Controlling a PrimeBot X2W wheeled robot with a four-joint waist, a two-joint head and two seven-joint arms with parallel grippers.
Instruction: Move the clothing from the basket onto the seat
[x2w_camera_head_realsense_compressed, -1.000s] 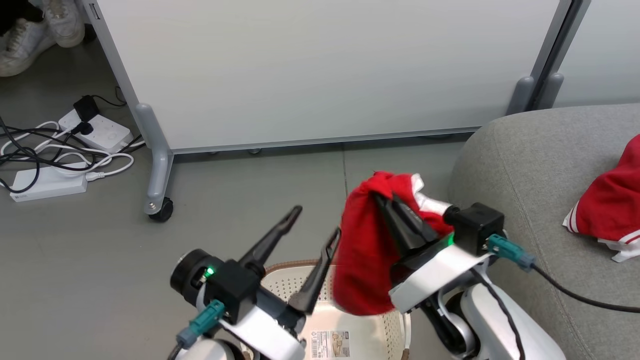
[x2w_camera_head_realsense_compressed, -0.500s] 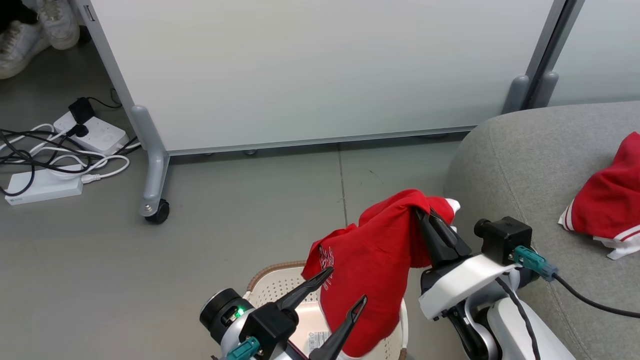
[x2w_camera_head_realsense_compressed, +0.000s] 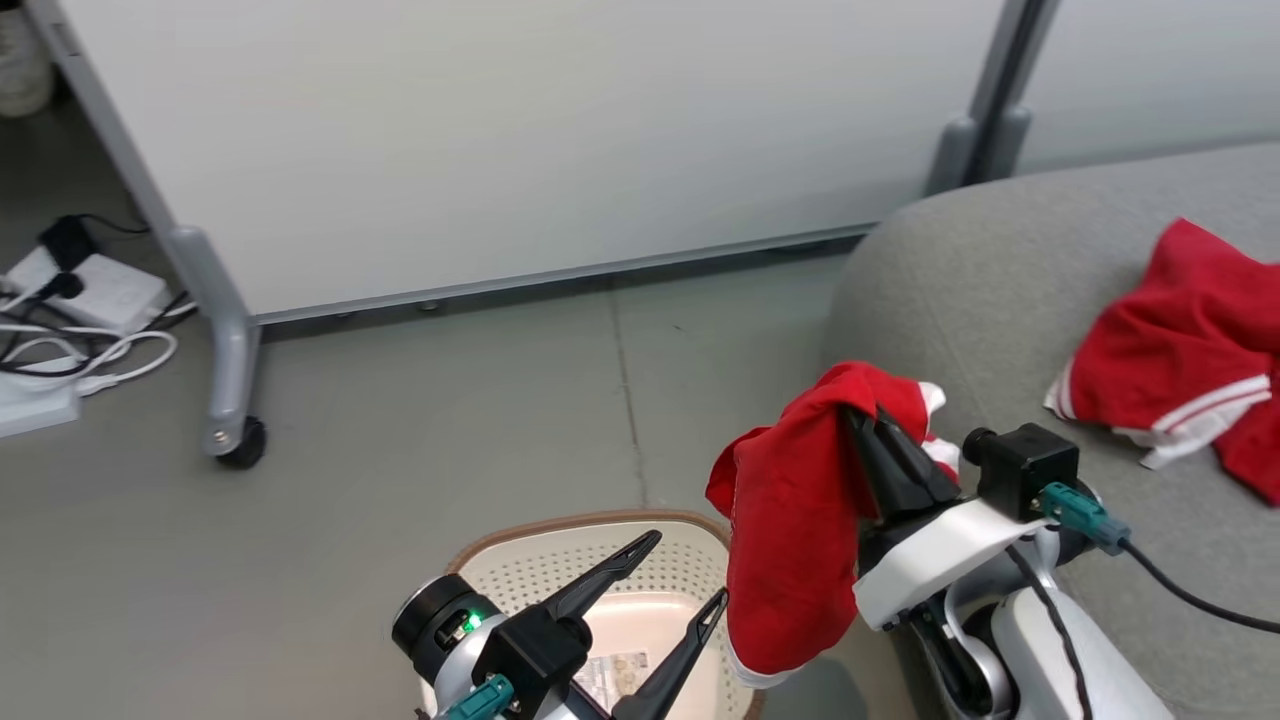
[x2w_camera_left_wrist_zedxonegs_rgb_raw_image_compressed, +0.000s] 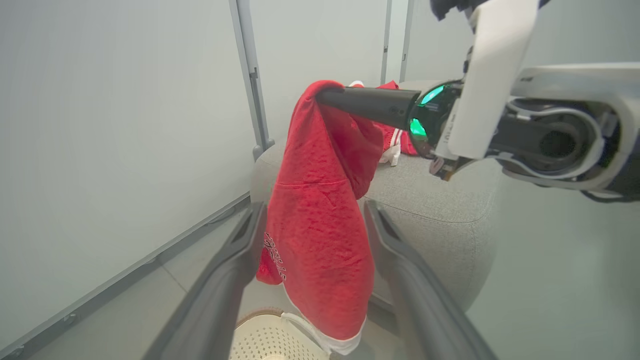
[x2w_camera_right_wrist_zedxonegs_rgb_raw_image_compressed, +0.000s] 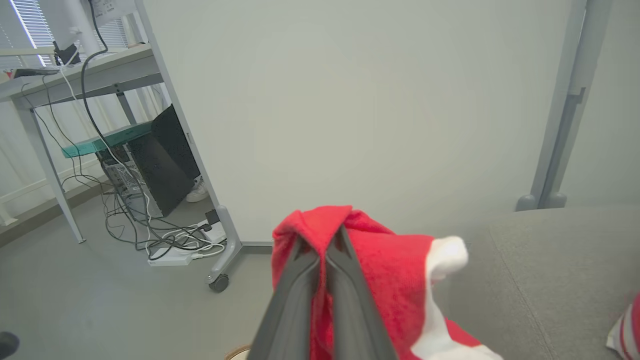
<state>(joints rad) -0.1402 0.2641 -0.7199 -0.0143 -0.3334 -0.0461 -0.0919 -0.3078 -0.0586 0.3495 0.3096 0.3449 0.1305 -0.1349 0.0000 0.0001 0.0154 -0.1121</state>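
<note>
Right tool (x2w_camera_head_realsense_compressed: 857, 415) is clamping the garment (x2w_camera_head_realsense_compressed: 790, 560) draping below it; left tool (x2w_camera_head_realsense_compressed: 688, 566) is gaping empty, basket (x2w_camera_head_realsense_compressed: 530, 565) beneath it.

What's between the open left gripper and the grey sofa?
A red garment, hanging from the shut right gripper. The left wrist view shows it in front of the sofa.

Head camera looks down; both close wrist cameras share the clothing (x2w_camera_head_realsense_compressed: 790, 560)
</note>
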